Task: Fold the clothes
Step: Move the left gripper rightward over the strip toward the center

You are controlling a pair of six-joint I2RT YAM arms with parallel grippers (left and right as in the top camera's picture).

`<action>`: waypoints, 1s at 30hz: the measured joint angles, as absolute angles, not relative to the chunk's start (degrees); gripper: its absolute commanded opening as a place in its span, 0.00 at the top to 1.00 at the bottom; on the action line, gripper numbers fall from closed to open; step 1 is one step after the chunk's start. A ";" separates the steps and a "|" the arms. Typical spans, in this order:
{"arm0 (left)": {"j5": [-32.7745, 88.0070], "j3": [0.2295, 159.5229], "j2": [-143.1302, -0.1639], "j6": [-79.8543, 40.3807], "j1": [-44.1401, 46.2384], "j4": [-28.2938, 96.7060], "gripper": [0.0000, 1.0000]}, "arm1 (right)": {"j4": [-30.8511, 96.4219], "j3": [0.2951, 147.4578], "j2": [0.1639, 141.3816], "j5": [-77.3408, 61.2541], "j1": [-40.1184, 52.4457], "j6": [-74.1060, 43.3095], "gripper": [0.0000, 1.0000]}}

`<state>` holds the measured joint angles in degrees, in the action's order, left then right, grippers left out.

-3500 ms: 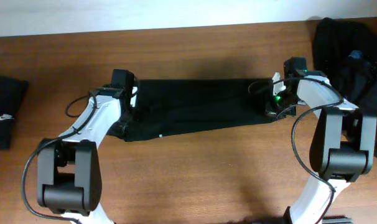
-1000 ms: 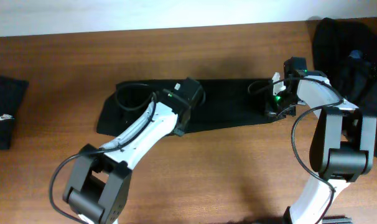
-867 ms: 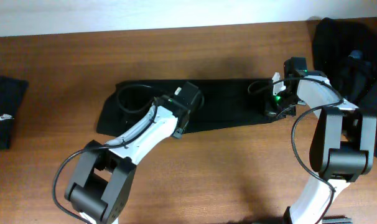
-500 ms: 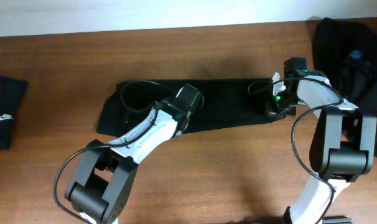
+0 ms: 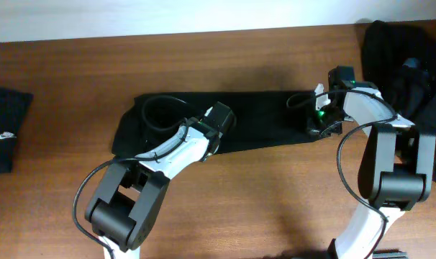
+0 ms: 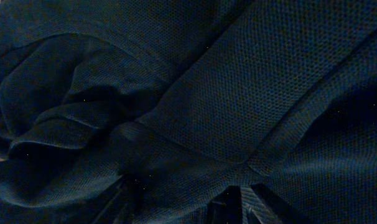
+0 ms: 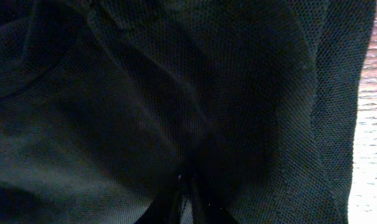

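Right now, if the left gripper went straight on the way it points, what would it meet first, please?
The left gripper would first meet the black garment; fabric fills its wrist view, seemingly close.

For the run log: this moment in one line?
left end effector: at garment middle | right end effector: shut on garment end | garment: long strip

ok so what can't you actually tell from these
Left jaws: open or gripping is unclear; in the left wrist view the spread garment fills the frame, overhead the arm covers them.
Folded garment: cut off by the overhead's left edge.
Clothes pile: cut by the right edge; how many pieces is unreadable.
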<state>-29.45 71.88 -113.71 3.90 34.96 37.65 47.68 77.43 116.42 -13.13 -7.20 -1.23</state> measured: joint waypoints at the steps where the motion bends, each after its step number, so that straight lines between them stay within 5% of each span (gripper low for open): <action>1: -29.45 71.88 -113.71 3.90 34.96 37.63 0.46 | 47.68 77.43 116.42 -13.13 -7.20 -1.26 0.87; 30: -33.01 71.83 -113.71 4.10 40.49 42.00 0.48 | 47.70 77.43 116.42 -13.15 -7.20 -1.21 0.87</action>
<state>-33.01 71.83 -113.71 4.10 40.49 42.00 47.70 77.43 116.42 -13.15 -7.20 -1.21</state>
